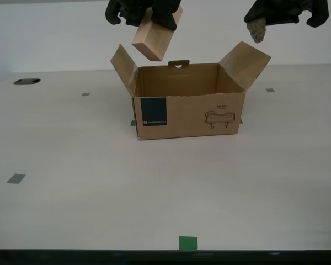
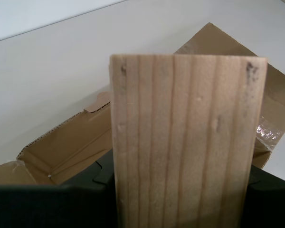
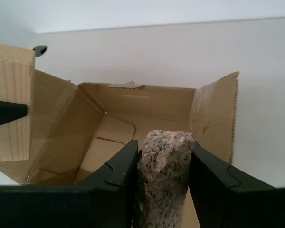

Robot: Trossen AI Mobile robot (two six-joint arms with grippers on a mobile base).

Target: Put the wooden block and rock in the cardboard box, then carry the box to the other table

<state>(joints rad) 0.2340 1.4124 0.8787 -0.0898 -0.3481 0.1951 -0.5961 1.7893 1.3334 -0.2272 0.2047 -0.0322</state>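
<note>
The cardboard box (image 1: 190, 113) stands open on the beige table, flaps spread, its blue label facing the camera. The pale wooden block (image 1: 154, 36) hangs tilted above the flap on the exterior view's left, with my second gripper (image 1: 149, 14) shut on it; in the second wrist view the block (image 2: 187, 142) hides most of the box (image 2: 61, 152) below. Over the opposite flap, my first gripper (image 1: 276, 14) is shut on the speckled rock (image 1: 257, 30). The first wrist view shows the rock (image 3: 162, 175) clamped between the fingers (image 3: 111, 175) above the empty box interior (image 3: 133, 102), with the block (image 3: 9, 85) to one side.
Grey tape squares (image 1: 15, 178) dot the table (image 1: 99, 193). A green tape mark (image 1: 188, 243) lies near the front edge. A dark round object (image 1: 26, 81) sits far back at the exterior view's left. A white wall stands behind the table.
</note>
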